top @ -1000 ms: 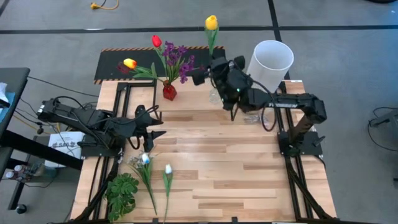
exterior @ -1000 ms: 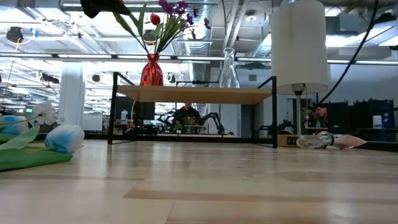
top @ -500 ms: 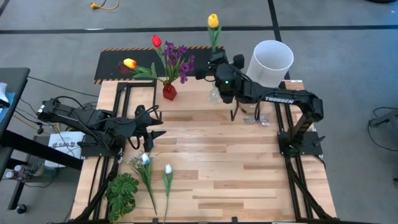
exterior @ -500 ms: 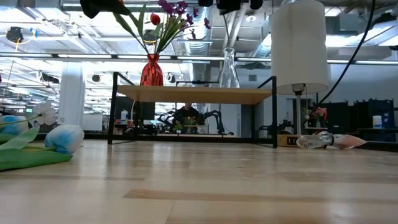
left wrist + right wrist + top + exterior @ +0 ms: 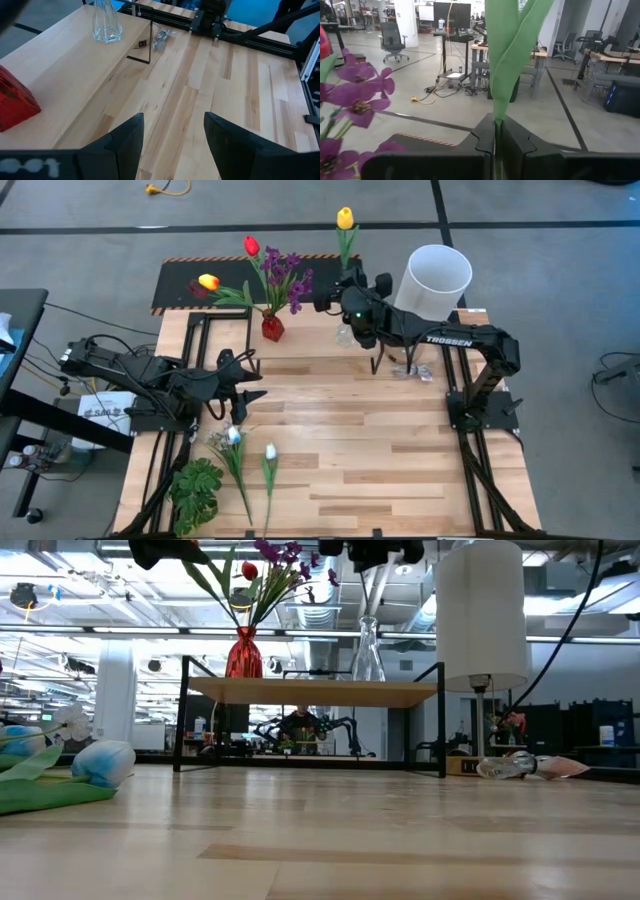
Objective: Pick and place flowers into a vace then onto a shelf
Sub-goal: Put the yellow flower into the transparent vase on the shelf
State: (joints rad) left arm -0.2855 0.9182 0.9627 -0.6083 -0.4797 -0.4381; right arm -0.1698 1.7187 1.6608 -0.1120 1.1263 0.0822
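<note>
My right gripper (image 5: pixel 347 280) (image 5: pixel 497 137) is over the shelf (image 5: pixel 310 332) (image 5: pixel 310 692) at the table's far side, shut on a yellow tulip (image 5: pixel 345 218). Below it a clear glass vase (image 5: pixel 345 335) (image 5: pixel 367 648) stands on the shelf. The tulip's stem (image 5: pixel 377 588) runs down toward the vase's mouth. A red vase (image 5: pixel 272 328) (image 5: pixel 243 653) with a red tulip, a yellow-orange tulip and a purple bunch stands to its left. Two white flowers (image 5: pixel 250 452) lie on the table near the front left. My left gripper (image 5: pixel 245 385) (image 5: pixel 172 132) is open above the table's left part. My right gripper pinches the yellow tulip's green stem (image 5: pixel 497 119) between its two fingers, below the leaves (image 5: pixel 512 55). The fingers lie level, across the stem, pointing toward the table's far edge. The tulip stands upright and clear of the table, head up, its lower stem hanging toward the clear vase.
A tall white cylinder (image 5: pixel 435 278) (image 5: pixel 482 612) stands at the far right beside the shelf. Crumpled clear wrapping (image 5: pixel 408 370) (image 5: pixel 520 767) lies by the shelf's right legs. A stemless leafy plant (image 5: pixel 197 492) sits at the near left corner. Bare wood spans the middle and right.
My right gripper has come down over the clear vase, reaching a little farther toward the table's far edge, and its wrist has rolled. The yellow tulip has gone with it, and its stem now hangs over the vase's mouth.
</note>
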